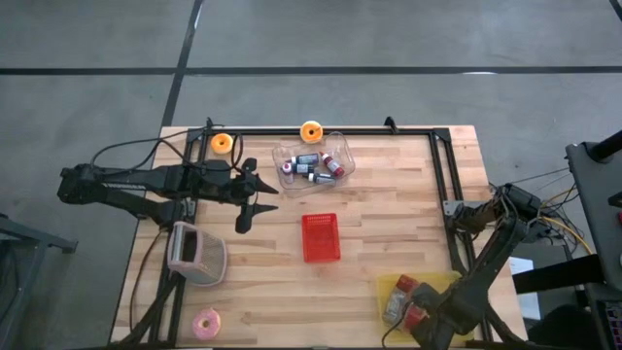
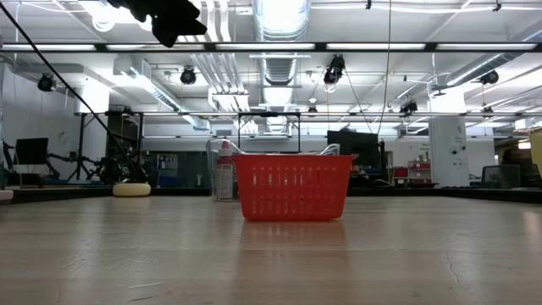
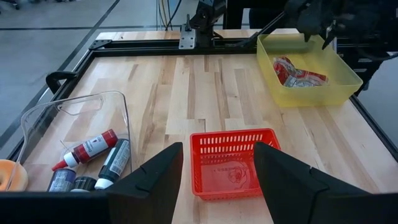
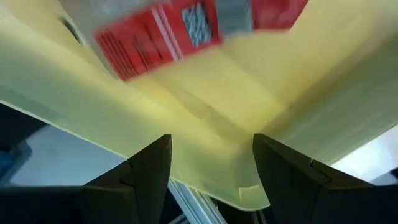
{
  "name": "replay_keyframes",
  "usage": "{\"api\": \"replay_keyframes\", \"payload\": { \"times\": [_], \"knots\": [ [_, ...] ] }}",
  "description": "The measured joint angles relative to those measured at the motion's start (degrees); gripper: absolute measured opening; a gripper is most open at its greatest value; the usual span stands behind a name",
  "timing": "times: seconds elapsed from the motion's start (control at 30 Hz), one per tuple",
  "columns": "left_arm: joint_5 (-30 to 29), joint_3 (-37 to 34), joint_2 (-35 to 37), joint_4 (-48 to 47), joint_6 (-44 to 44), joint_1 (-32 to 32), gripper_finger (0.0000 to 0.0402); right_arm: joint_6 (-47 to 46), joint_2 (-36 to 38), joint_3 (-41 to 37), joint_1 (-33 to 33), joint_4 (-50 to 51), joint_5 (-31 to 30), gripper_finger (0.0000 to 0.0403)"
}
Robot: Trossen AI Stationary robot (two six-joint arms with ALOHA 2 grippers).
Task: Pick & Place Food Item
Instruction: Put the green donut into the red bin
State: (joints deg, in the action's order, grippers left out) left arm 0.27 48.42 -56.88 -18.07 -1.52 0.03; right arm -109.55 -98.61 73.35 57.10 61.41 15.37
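Red food packets (image 1: 406,297) lie in a yellow tray (image 1: 439,282) at the table's near right corner; the left wrist view also shows a packet (image 3: 297,71) in that tray (image 3: 348,81). My right gripper (image 4: 211,180) hovers open above the tray's wall (image 4: 186,93), pointing steeply down, a blurred red packet (image 4: 186,31) beyond its fingers. A red basket (image 1: 321,236) sits mid-table with nothing in it. My left gripper (image 3: 217,180) waits open above the table's left part, facing the basket (image 3: 233,165).
A clear tub (image 1: 313,158) with small bottles stands at the far middle. Orange rolls (image 1: 223,143) (image 1: 311,131) lie at the far edge, a pink roll (image 1: 206,324) near left, and a grey basket (image 1: 197,255) to the left. A black frame rail (image 1: 442,185) borders the table.
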Motion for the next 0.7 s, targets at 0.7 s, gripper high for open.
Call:
{"api": "replay_keyframes", "payload": {
  "times": [0.7],
  "knots": [
    [0.20, 0.00, 0.00, -0.02, 0.00, -0.04, 0.0202, 15.71, 0.02, 12.52, -0.02, 5.06, -60.39, 0.0219]
  ]
}}
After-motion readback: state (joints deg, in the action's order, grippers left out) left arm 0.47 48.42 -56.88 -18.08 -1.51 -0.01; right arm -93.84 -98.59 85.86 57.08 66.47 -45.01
